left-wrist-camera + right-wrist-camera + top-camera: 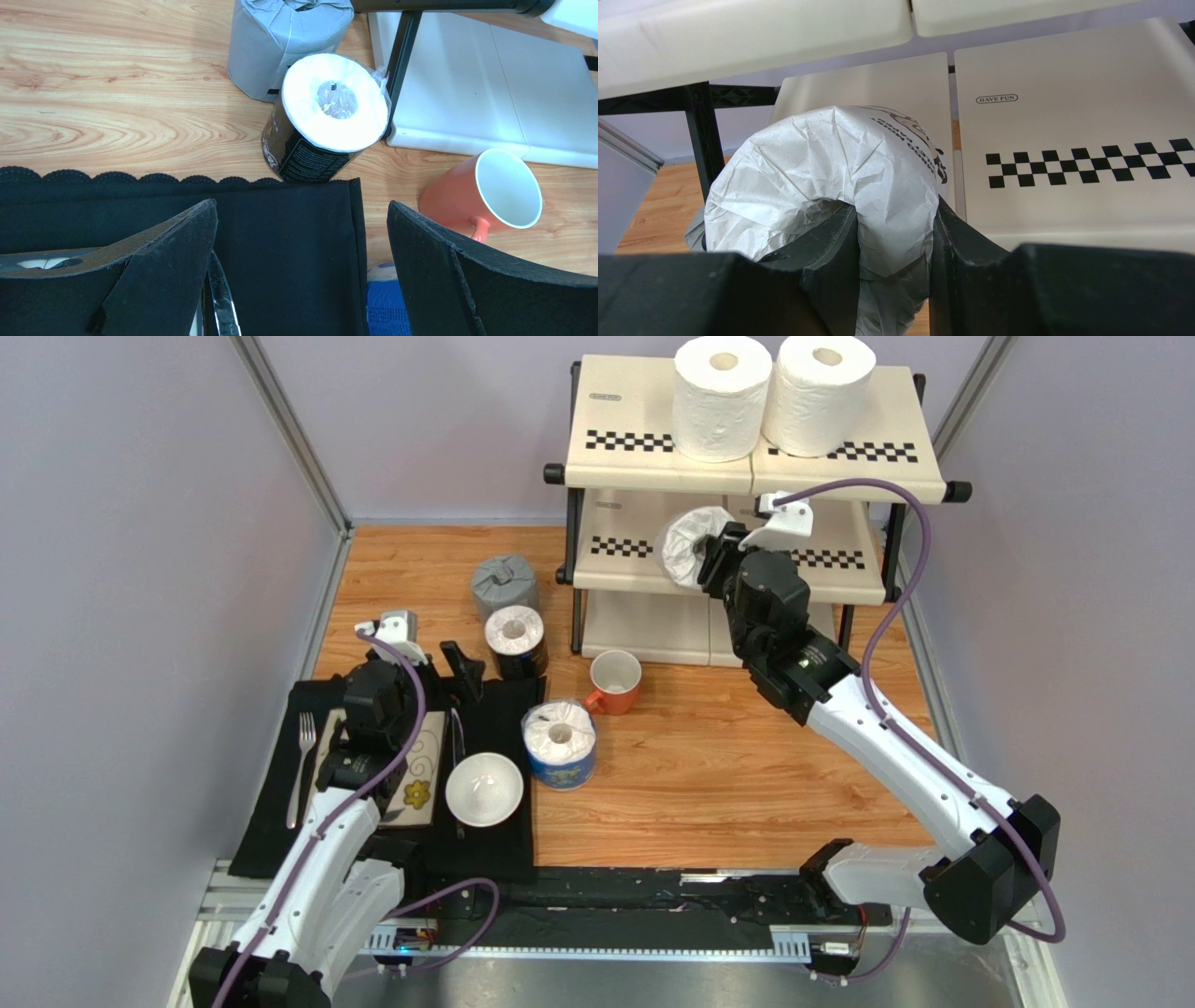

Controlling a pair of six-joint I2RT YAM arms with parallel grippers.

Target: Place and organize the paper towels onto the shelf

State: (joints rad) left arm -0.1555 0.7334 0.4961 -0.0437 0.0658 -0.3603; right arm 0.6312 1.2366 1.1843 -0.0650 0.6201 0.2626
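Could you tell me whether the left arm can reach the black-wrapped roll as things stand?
Probably yes: the left end effector is open and faces the black-wrapped roll across the black mat; grey roll and orange mug stand aside.

The right gripper point(896, 217) covers the lower part of the white-wrapped roll point(829, 161); its core is hidden, and the print on the wrapper is too small to read. The shelf point(1074, 105) runs out of view at the top and right. Toward the worktop's far edge, the grey roll point(288, 35) is cut off at the top. Only a sliver of the blue roll point(386, 308) shows beside the left gripper point(302, 210), whose finger point(491, 280) appears close to the orange mug point(456, 199).
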